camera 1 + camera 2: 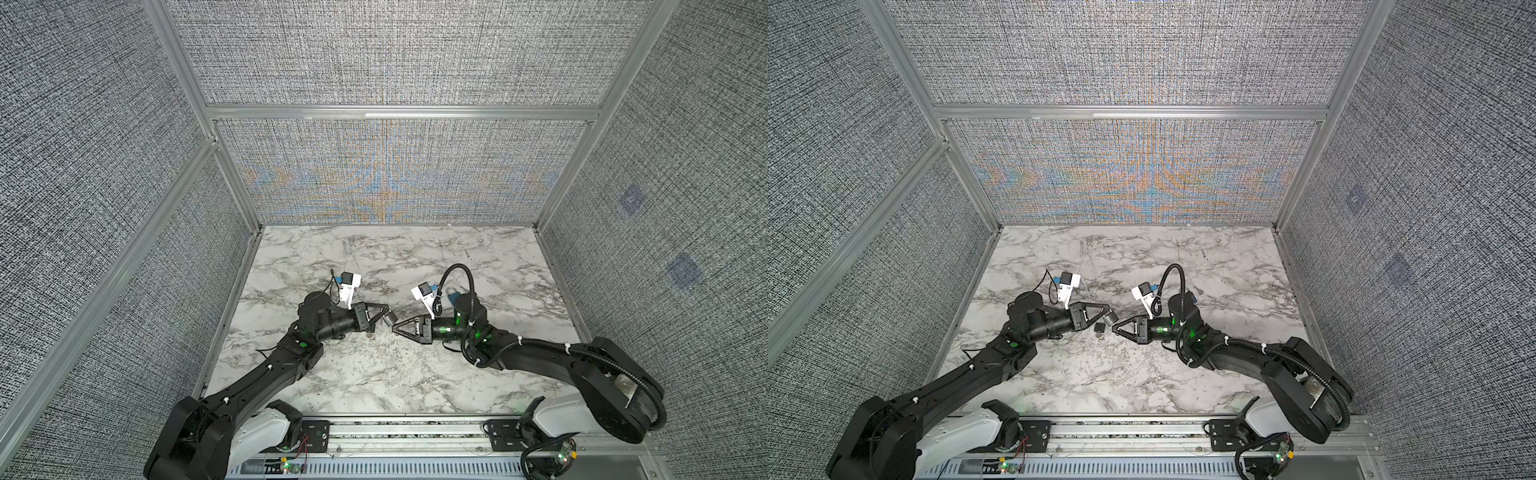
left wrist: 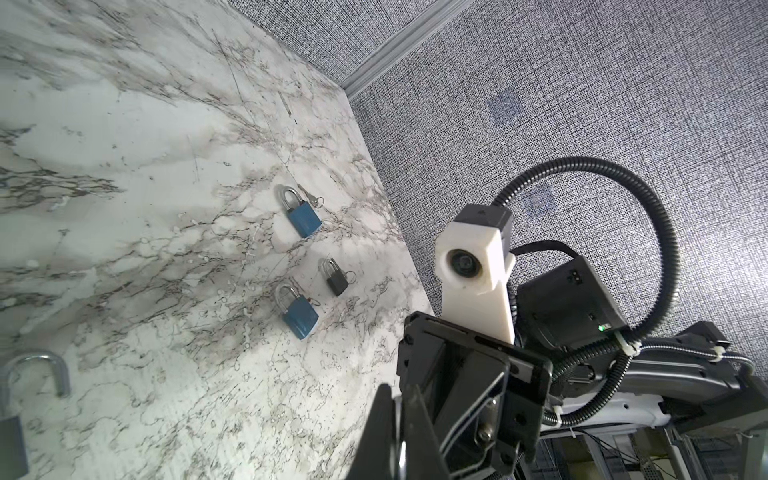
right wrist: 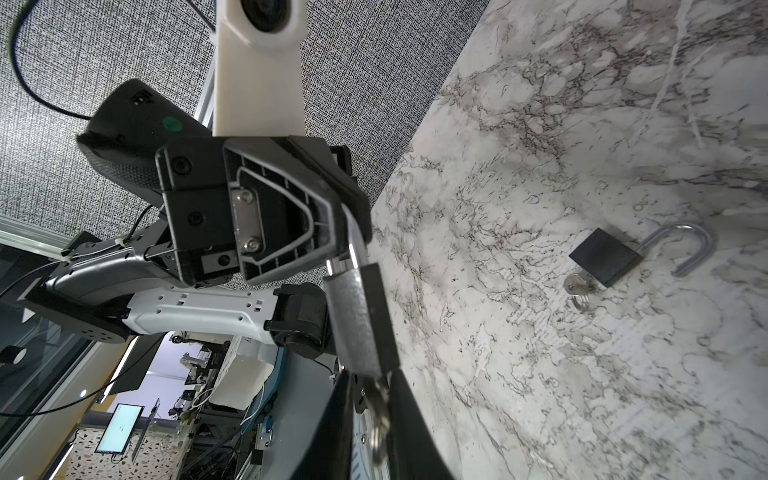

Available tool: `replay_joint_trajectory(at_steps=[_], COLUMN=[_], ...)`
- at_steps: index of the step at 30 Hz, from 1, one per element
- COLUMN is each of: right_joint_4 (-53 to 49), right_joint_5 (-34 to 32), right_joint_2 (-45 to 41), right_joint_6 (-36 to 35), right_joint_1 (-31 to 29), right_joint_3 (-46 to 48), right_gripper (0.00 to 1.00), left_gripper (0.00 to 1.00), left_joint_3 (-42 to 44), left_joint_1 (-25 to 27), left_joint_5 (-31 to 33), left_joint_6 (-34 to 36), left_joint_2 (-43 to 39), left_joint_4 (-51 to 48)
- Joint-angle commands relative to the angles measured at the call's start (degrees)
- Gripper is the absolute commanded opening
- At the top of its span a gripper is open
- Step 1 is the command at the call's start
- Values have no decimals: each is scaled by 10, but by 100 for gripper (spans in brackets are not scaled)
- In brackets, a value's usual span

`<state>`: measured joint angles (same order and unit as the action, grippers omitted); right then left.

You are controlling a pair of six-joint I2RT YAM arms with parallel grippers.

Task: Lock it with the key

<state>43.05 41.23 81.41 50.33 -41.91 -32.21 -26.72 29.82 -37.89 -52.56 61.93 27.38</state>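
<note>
A grey padlock point(image 3: 361, 316) hangs in mid-air between the two arms, seen small in both top views point(image 1: 390, 319) point(image 1: 1109, 319). My left gripper point(image 1: 386, 312) point(image 3: 348, 232) is shut on its steel shackle. In the left wrist view only a bright sliver shows between that gripper's point(image 2: 399, 436) fingers. A key point(image 3: 380, 415) with a ring sticks out of the lock body's far end. My right gripper point(image 3: 380, 401) point(image 1: 395, 328) has its fingers on either side of the key, closing on it.
An open black padlock point(image 3: 604, 257) with keys point(image 3: 579, 291) lies on the marble table point(image 1: 374, 374) just below the grippers. Behind the right arm lie two blue padlocks point(image 2: 303, 216) point(image 2: 299, 311) and a small black padlock point(image 2: 336, 278). Fabric walls enclose three sides.
</note>
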Motion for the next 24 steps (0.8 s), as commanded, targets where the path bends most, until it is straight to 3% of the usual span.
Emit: replay_joint_trajectory(at_steps=[1, 4, 8, 24], right_joint_4=[37, 37, 35, 110], right_joint_5=[3, 1, -1, -4], right_joint_2=[0, -2, -5, 3], right_joint_6=[7, 8, 10, 56], right_joint_1=[-1, -1, 2, 2], right_joint_3=[0, 2, 7, 51], right_gripper=[15, 13, 0, 0], left_gripper=[0, 0, 0, 0], left_joint_3=[3, 6, 14, 32], left_joint_1=[-2, -3, -8, -54], left_joint_5=[6, 7, 10, 16], left_joint_6=[-2, -3, -10, -45], left_joint_2=[-4, -8, -17, -47], left_joint_4=[19, 20, 33, 94])
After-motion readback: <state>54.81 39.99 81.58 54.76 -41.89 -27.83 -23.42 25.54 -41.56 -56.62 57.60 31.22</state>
